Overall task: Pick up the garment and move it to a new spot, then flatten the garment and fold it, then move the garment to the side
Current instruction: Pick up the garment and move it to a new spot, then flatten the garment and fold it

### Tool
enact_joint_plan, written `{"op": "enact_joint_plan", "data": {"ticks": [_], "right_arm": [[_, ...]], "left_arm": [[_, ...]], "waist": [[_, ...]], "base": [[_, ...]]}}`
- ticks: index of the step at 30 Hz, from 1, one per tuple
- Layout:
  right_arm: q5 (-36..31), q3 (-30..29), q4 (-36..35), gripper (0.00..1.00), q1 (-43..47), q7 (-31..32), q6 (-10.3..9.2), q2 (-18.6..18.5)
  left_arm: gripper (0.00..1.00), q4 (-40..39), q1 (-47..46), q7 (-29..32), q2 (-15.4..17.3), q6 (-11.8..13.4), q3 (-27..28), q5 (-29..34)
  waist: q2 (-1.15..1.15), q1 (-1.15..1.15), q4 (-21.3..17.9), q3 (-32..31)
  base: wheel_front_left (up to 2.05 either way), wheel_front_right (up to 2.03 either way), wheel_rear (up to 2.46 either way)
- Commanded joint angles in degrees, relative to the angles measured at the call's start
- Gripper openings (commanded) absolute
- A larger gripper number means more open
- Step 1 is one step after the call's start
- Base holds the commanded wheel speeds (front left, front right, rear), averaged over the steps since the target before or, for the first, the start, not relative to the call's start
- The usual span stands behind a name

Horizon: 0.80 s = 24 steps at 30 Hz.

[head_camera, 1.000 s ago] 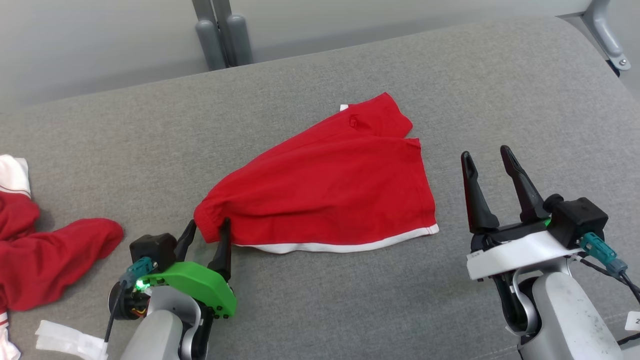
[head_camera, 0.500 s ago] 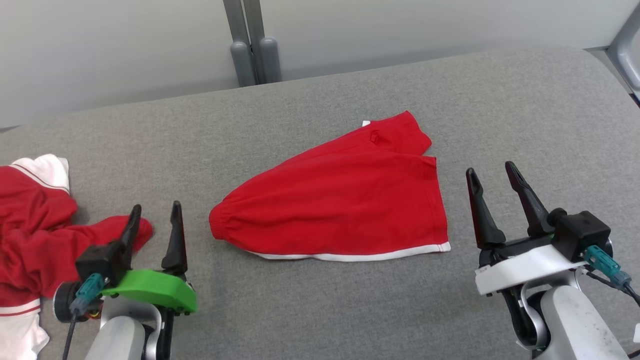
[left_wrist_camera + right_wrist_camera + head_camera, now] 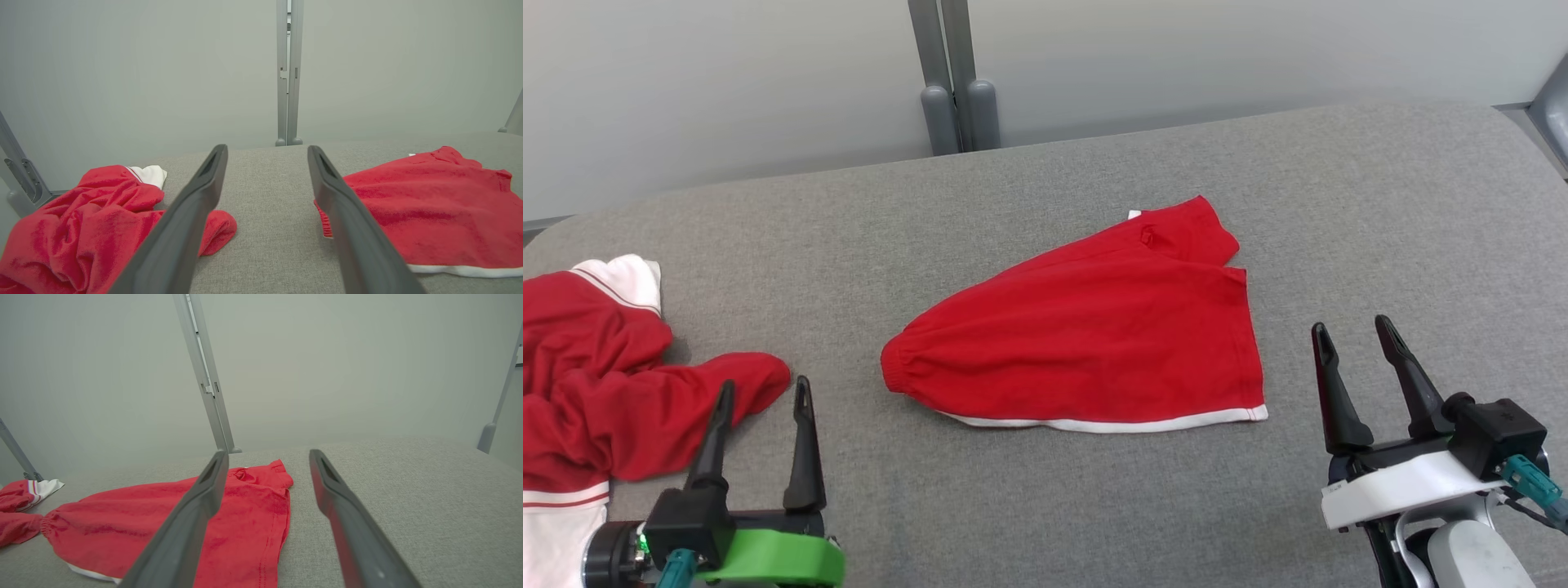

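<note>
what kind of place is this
Probably a robot lab test station, not a home: a grey fabric-covered table backed by grey metal posts and blank panels, with red shorts laid out.

My left tool [image 3: 763, 384] sits low at my left side, its two dark fingers [image 3: 805, 461] pointing forward, away from me, spread apart with nothing between them; a green bracket [image 3: 768, 562] carries it at the wrist. My right tool [image 3: 1352, 324] sits low at my right side, fingers likewise parted and empty, leaning a little toward my left, mounted on a white bracket [image 3: 1405, 490] above my pale forearm [image 3: 1462, 559]. Seen along each wrist, both pairs of fingers lean in toward each other, tips apart, and grip nothing, neither tool touching the other.
</note>
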Motion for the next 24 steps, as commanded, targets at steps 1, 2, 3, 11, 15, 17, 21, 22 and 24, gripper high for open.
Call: {"op": "enact_joint_plan", "data": {"ticks": [1, 2, 3, 11, 15, 17, 21, 22, 24], "right_arm": [[-0.4, -0.4, -0.1, 1.00, 0.5, -0.2, 0.03, 0.1], [-0.4, -0.5, -0.1, 1.00, 0.7, -0.2, 0.03, 0.2], [-0.4, -0.5, 0.0, 1.00, 0.9, -0.2, 0.03, 0.2], [-1.0, -1.2, -0.3, 1.00, 1.2, -0.2, 0.03, 0.3], [-1.0, -1.1, 0.0, 1.00, 1.1, -0.2, 0.03, 0.3], [-0.9, -1.2, 0.0, 1.00, 0.9, -0.2, 0.03, 0.2], [-0.9, -1.5, 0.0, 1.00, 0.7, -0.2, 0.03, 0.0], [-0.9, -1.6, 0.0, 1.00, 0.7, -0.2, 0.03, 0.0], [-1.0, -1.6, 0.1, 1.00, 0.7, -0.2, 0.03, 0.0]], "left_arm": [[1.00, -0.4, 1.4, -0.1, -0.4, -0.6, 0.0, 1.0], [1.00, -0.6, 1.7, -0.1, -0.7, -0.9, 0.0, 1.5], [1.00, -0.8, 1.9, -0.1, -0.9, -1.3, 0.2, 1.9], [1.00, -0.9, 2.8, -0.1, -2.4, -2.8, 1.5, 3.9], [1.00, -0.7, 3.0, -0.1, -3.0, -3.4, 2.1, 4.6], [1.00, -0.3, 3.2, -0.1, -3.1, -3.8, 2.5, 4.9], [1.00, 0.0, 3.1, -0.1, -3.3, -4.3, 3.1, 5.2], [1.00, 0.1, 3.0, -0.1, -3.4, -4.4, 3.3, 5.1], [1.00, 0.1, 3.0, -0.1, -3.5, -4.6, 3.6, 5.3]], "waist": [[0.00, 0.00, 0.0, 0.0], [0.00, 0.00, 0.1, 0.0], [0.00, 0.00, 0.1, -0.1], [0.00, 0.00, 0.5, -1.0], [0.00, 0.00, 0.7, -1.3], [0.00, 0.00, 0.7, -1.5], [0.00, 0.00, 0.7, -1.5], [0.00, 0.00, 0.7, -1.5], [0.00, 0.00, 0.6, -1.5]], "base": [[0.00, 0.00, 0.00], [0.00, 0.00, 0.00], [0.00, 0.00, 0.00], [0.00, 0.00, 0.00], [0.00, 0.00, 0.00], [0.00, 0.00, 0.00], [0.00, 0.00, 0.00], [0.00, 0.00, 0.00], [0.00, 0.00, 0.00]]}}
